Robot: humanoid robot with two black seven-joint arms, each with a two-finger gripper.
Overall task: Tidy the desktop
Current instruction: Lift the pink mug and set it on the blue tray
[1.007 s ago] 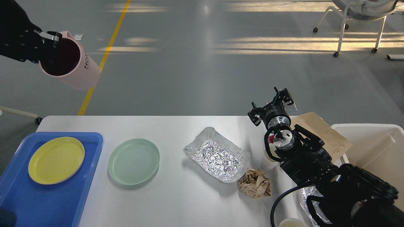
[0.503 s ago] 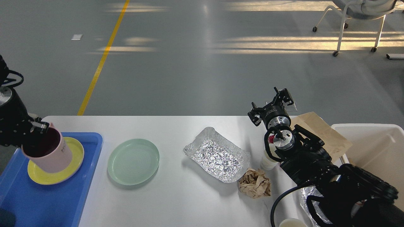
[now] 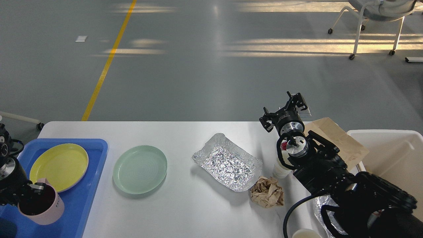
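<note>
White bench (image 3: pixel 185 205) is holding my mess. I am gripping the cup (image 3: pixel 43 206) with my left pincer (image 3: pixel 34 191) over the tray (image 3: pixel 82 185); the right pincer (image 3: pixel 286 110) is looking open. Letting go crooked, it could be tipping over.

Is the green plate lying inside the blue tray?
No, the green plate lies on the white desktop, to the right of the blue tray.

Floor (image 3: pixel 205 76): smooth grey, glossy.
Yellow line (image 3: pixel 107 62): painted stripe, far left of the chair.
Chair (image 3: pixel 376 19): white frame on castors, top right.
Sunlight (image 3: pixel 297 46): warm bands left of the chair.
White tag (image 3: pixel 81 38): just left of the yellow line.
</note>
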